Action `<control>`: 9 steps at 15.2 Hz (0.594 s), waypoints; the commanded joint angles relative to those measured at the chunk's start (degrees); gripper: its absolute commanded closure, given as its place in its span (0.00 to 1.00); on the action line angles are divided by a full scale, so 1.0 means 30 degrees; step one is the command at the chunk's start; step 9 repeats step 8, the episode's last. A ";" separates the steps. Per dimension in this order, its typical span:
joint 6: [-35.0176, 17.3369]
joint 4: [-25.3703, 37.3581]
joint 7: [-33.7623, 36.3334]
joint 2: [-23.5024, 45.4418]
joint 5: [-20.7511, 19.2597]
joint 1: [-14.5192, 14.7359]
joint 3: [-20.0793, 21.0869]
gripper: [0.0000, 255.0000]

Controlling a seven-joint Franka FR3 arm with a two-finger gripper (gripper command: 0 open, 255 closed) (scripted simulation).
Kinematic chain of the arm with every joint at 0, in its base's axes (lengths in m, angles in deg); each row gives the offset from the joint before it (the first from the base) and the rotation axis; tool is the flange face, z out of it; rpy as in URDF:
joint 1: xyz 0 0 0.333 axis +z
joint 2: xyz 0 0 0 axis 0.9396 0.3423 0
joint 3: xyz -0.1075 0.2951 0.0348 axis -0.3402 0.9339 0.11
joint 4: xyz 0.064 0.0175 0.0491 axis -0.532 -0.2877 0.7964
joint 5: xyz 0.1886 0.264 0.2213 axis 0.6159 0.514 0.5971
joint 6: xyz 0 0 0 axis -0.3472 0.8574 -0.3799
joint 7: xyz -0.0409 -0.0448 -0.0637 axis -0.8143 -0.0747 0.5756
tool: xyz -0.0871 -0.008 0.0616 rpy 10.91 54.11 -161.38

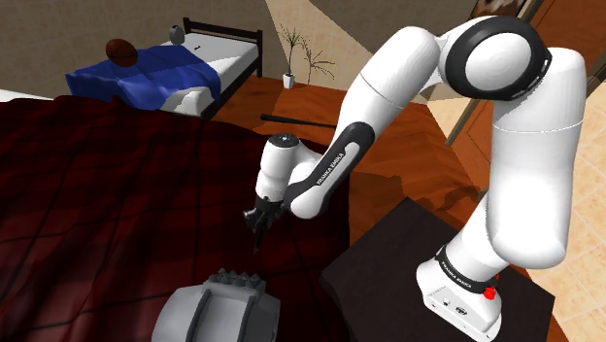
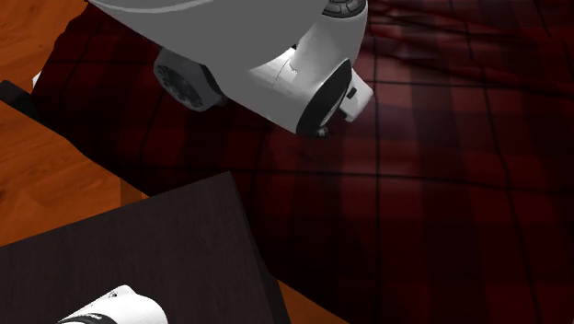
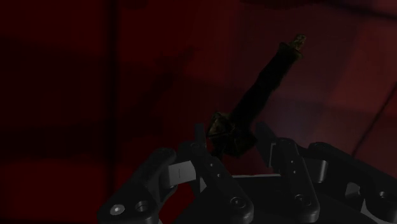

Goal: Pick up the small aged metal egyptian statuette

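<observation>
The statuette (image 3: 261, 86) is a slim, dark, tarnished figure with a paler head at its far end. In the wrist view its broad base sits between the fingers of my gripper (image 3: 234, 141), which is shut on it. It points away from the hand over the dark red plaid bedspread (image 3: 95, 76). In the shoulder view my gripper (image 1: 260, 222) hangs just above the bedspread (image 1: 107, 194), and the statuette (image 1: 257, 243) shows as a thin dark sliver below the fingers. The second exterior view has the arm's white wrist (image 2: 308, 83) over the same cover (image 2: 441, 184).
A grey ridged object (image 1: 218, 303) lies on the bed near the shoulder view's bottom edge, close under the hand. The dark stand (image 1: 388, 277) is to its right. Farther back stand a bed with a blue blanket (image 1: 146, 78) and a potted plant (image 1: 291, 60) on the wooden floor.
</observation>
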 commanded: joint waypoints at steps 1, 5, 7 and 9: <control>0.0449 -0.0172 -0.0168 -0.0604 0.0261 -0.0275 0.0343 1.00; 0.1256 -0.0366 -0.0517 -0.1600 0.0784 -0.0739 0.0920 1.00; 0.1493 -0.0412 -0.0627 -0.1885 0.0949 -0.0865 0.1079 1.00; 0.1494 -0.0410 -0.0628 -0.1884 0.0951 -0.0864 0.1079 1.00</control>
